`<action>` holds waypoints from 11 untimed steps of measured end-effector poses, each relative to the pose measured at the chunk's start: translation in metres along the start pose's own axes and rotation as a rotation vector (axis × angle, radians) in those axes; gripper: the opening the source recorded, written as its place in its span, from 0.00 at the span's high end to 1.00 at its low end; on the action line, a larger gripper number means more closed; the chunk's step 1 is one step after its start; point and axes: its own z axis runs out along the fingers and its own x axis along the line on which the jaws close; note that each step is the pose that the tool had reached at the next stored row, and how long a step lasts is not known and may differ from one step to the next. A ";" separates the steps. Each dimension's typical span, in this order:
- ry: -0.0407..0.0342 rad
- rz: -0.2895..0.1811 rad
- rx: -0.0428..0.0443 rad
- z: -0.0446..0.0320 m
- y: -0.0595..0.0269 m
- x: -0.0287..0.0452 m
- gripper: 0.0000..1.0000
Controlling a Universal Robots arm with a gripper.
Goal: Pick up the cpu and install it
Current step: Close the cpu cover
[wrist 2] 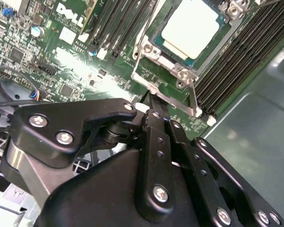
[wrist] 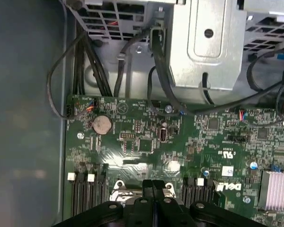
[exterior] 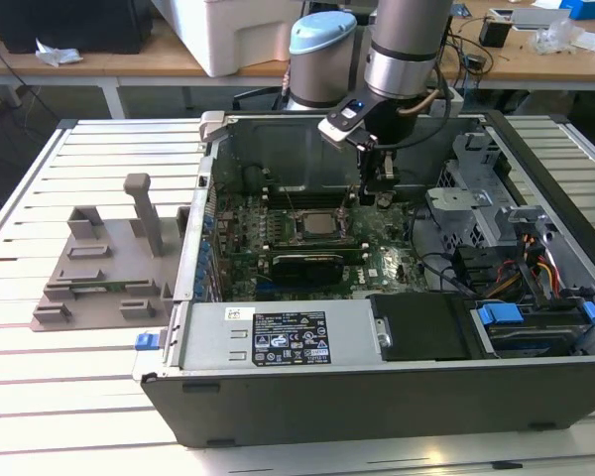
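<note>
Slatted table (exterior: 89,397), open case (exterior: 377,397): gripper (exterior: 379,196) pinched closed and empty, just beside the socket frame (wrist 2: 149,49) edge, cpu (wrist 2: 189,26) lying in the socket.

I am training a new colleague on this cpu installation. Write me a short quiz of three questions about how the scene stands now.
1. True or false: the cpu already lies in the socket.
2. Where is the gripper? A: inside the computer case, over the motherboard. B: outside the computer case. C: resting on the cpu.
3. Fill in: the gripper's fingers are ____ (open or shut).

Key: 1 true; 2 A; 3 shut.
</note>
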 end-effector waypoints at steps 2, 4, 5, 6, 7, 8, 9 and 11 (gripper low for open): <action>0.0000 0.000 0.0000 0.0002 -0.0030 0.0002 0.89; -0.0001 0.000 0.0000 0.0004 -0.0072 0.0004 0.89; -0.0001 0.000 0.0000 0.0005 -0.0088 0.0005 0.89; -0.0002 0.000 0.0000 0.0006 -0.0112 0.0006 0.89; -0.0001 0.000 -0.0001 0.0007 -0.0135 0.0007 0.89; 0.0000 0.000 -0.0001 0.0009 -0.0167 0.0009 0.89; 0.0001 0.000 -0.0001 0.0010 -0.0179 0.0010 0.89; -0.0001 0.000 -0.0001 0.0013 -0.0210 0.0011 0.89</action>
